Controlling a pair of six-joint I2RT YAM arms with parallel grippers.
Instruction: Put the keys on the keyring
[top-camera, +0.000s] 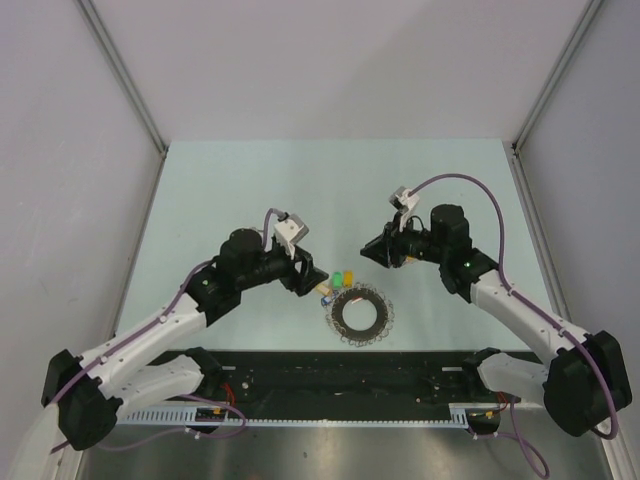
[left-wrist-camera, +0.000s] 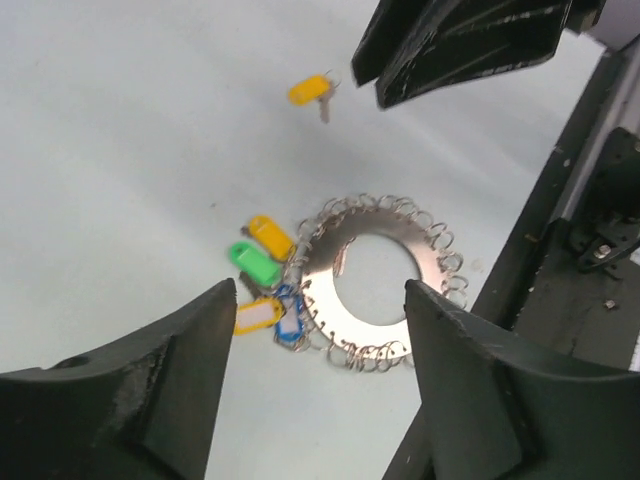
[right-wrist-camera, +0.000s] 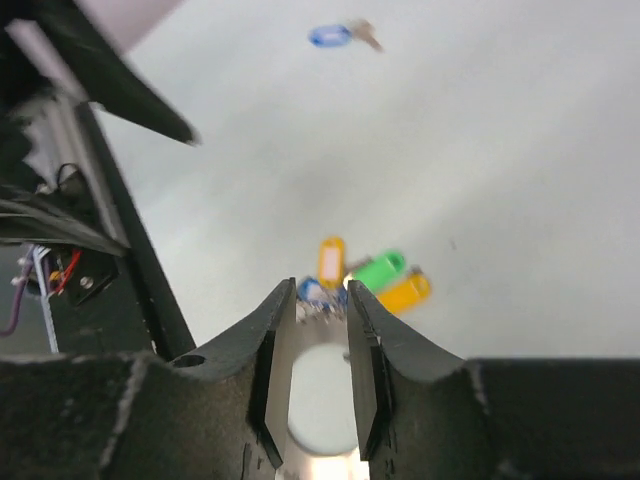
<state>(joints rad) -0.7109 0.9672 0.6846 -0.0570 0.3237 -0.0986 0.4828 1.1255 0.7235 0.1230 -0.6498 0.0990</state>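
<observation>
The keyring (left-wrist-camera: 322, 285) is seen flat on the table (left-wrist-camera: 120, 150), framed by the widely spread left pincer (left-wrist-camera: 320, 290), apparently so it can be steadied. The right pincer (right-wrist-camera: 320, 295), narrowed and empty, is held above. The yellow-orange key (left-wrist-camera: 310, 90) and blue key (right-wrist-camera: 332, 36) are seen loose, unthreaded.

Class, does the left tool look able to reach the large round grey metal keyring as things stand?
Probably yes: the left tool is open and faces the round grey keyring, nothing between.

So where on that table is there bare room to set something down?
Bare: the far table beyond the left gripper and right gripper, up to the back wall. Crowded: the front centre, with the keyring, its tags and a loose yellow key.
</observation>
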